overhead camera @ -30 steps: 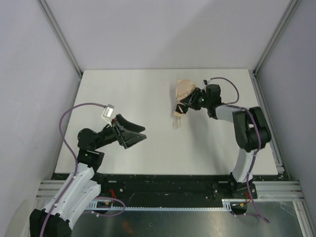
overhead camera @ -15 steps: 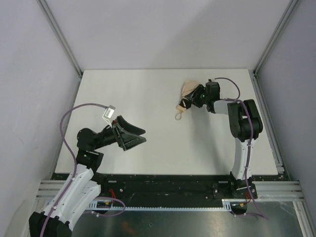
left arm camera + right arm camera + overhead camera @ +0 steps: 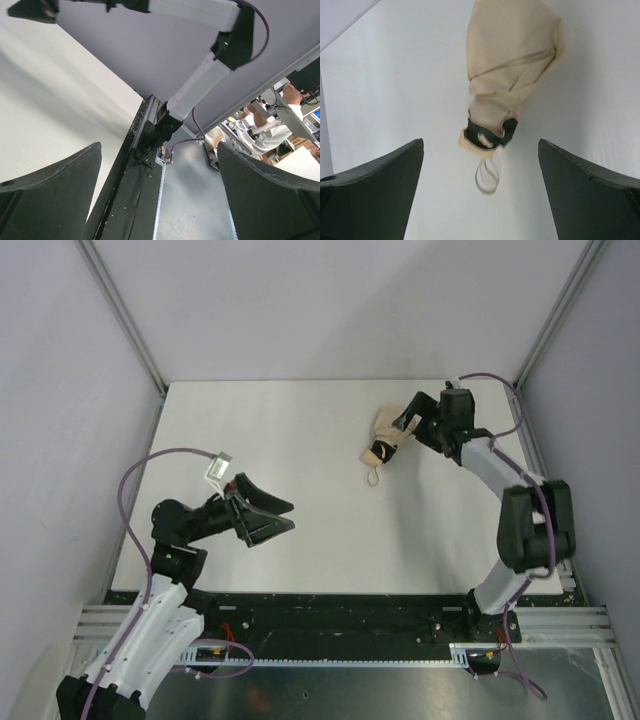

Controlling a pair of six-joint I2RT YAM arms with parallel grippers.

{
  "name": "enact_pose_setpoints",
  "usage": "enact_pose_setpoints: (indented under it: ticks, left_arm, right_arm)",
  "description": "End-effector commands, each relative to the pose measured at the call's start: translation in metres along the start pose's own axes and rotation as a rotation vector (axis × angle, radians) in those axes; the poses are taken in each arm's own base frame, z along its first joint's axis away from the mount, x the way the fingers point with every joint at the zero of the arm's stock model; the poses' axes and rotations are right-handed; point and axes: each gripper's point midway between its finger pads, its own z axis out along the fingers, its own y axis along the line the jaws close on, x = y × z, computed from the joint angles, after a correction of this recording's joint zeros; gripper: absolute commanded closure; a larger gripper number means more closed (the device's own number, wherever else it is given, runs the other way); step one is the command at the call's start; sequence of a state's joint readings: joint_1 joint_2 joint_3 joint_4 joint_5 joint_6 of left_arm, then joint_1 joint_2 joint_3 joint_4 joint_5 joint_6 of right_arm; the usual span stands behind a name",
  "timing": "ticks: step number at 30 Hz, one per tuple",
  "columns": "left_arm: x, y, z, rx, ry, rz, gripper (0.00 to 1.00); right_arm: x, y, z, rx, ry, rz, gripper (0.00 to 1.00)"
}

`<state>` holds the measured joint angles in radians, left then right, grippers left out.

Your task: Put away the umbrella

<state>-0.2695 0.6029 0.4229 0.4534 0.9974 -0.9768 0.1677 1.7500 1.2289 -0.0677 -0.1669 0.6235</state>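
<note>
Drawn back toward the far right since the earlier frame, the right gripper (image 3: 410, 424) now stands wide open. The folded umbrella (image 3: 510, 75) lies on the table (image 3: 280, 430) just ahead of it, untouched, its wrist loop (image 3: 486, 179) nearest the fingers. The left gripper (image 3: 281, 516), well apart, is spread wide too.

A folded compact umbrella of beige fabric (image 3: 387, 428) lies at upper right of centre. Its pale handle (image 3: 377, 453) points lower left.

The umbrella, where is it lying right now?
In the top view the umbrella lies folded on the table, right of centre, just ahead of the open right gripper.
</note>
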Motion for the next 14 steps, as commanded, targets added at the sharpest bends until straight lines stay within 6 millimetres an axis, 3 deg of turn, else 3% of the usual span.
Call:
enact_pose_setpoints:
  ticks: [1,5,9,11,14]
  left_arm:
    - [-0.013,-0.013,-0.001,0.009,-0.034,0.052,0.01]
    - [-0.021,-0.017,-0.001,0.0,-0.069,0.08,0.01]
    - [-0.031,-0.019,-0.002,-0.019,-0.125,0.104,0.01]
    - [-0.037,-0.02,-0.002,-0.031,-0.156,0.101,0.01]
    - [-0.045,-0.023,-0.002,-0.035,-0.182,0.089,0.01]
  right_arm:
    - [0.018,-0.011,-0.071,0.164,0.008,-0.185,0.01]
    - [0.04,-0.001,-0.143,0.243,-0.065,-0.318,0.01]
    - [0.062,0.016,-0.208,0.191,-0.154,-0.408,0.01]
    - [0.069,0.023,-0.233,0.122,-0.202,-0.45,0.01]
    - [0.061,0.028,-0.263,0.051,-0.277,-0.434,0.01]
